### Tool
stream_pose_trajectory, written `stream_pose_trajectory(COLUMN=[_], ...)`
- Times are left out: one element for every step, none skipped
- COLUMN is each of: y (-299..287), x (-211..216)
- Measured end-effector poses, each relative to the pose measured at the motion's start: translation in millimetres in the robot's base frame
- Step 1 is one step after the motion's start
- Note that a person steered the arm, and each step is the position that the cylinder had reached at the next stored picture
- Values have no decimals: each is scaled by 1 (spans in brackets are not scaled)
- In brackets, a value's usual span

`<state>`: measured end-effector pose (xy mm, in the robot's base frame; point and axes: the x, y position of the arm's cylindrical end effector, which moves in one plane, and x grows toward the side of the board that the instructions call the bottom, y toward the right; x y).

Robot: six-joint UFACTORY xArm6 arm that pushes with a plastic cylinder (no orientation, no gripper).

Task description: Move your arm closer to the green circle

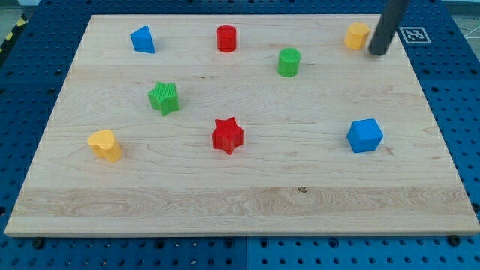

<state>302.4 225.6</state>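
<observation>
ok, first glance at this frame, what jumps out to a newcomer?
The dark rod, with my tip at the view's top right, just right of the yellow block. Next, the red star near the board's middle. The green circle stands left of my tip and slightly lower, apart from it.

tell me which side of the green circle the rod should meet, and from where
No pincer here, so contact, not grip. My tip sits at the view's upper right beside the yellow block. The green cylinder stands upright, so probably approach its right-hand curved wall, moving leftward; nothing lies between.
</observation>
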Motion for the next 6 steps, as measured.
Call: stream_pose_trajectory(y=[-35,-56,-82,-108,-130,-146], x=[2,7,13,22,31,36])
